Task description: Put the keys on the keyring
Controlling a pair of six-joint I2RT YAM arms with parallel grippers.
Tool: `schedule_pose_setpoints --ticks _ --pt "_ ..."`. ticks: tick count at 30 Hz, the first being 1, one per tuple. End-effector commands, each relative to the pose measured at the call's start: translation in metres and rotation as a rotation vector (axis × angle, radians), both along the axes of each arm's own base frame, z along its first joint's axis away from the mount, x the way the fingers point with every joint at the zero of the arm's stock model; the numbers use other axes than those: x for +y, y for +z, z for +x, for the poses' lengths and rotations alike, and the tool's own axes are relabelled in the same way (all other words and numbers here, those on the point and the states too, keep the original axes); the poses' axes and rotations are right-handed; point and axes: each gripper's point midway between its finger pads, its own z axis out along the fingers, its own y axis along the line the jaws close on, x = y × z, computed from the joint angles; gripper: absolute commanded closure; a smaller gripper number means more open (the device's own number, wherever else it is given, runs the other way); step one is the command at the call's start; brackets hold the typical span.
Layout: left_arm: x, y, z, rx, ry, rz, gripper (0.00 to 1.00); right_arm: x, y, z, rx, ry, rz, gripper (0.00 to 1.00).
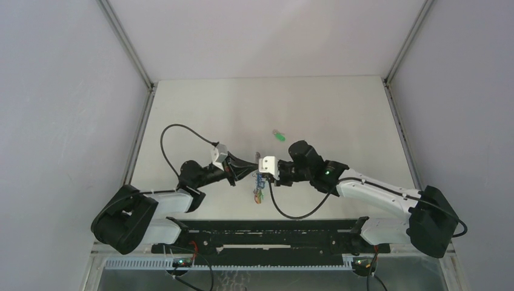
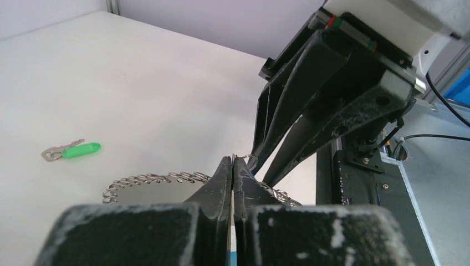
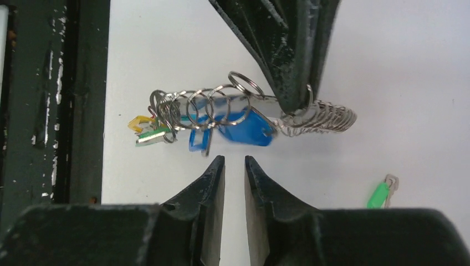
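Observation:
My left gripper [image 1: 247, 165] [image 2: 233, 162] is shut on the thin wire of the keyring [image 3: 221, 102] and holds it above the table. Small silver rings [image 2: 149, 178] string along the wire. A blue-headed key [image 3: 246, 128] hangs among them, with a small blue tag [image 3: 199, 139] and yellow and green tags [image 3: 145, 131] further left. My right gripper [image 3: 235, 162] [image 1: 260, 168] faces the left one, just short of the blue key, jaws slightly apart with nothing between them. A green-headed key [image 1: 279, 136] [image 2: 80, 149] [image 3: 380, 194] lies alone on the table beyond both grippers.
The black frame [image 1: 260, 233] of the arm mounts runs along the near table edge and shows as a dark bar [image 3: 55, 111] left of the keyring. Grey walls [image 1: 60, 91] close in the white table [image 1: 303, 103] on three sides.

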Motion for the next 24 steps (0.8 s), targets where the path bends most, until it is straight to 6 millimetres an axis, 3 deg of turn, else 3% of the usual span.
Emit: schedule_pose_setpoints --ticks 1,4,9,18,24 --pt "0.001 0.030 -0.002 -0.124 -0.011 -0.065 1.00 -0.001 0.047 -0.006 0.032 0.052 0.157 0.80" --pt "0.000 0.029 -0.004 -0.133 -0.024 -0.059 1.00 -0.006 0.071 -0.004 0.058 0.062 0.252 0.78" --pt "-0.001 0.030 -0.005 -0.144 -0.035 -0.056 1.00 -0.009 0.095 0.006 0.195 0.059 0.394 0.75" --pt "0.003 0.032 0.000 -0.141 0.009 -0.067 1.00 0.008 0.098 0.007 0.420 0.038 0.468 0.73" --pt "0.005 0.033 0.003 -0.137 0.038 -0.074 1.00 0.017 0.091 0.009 0.435 -0.019 0.458 0.69"
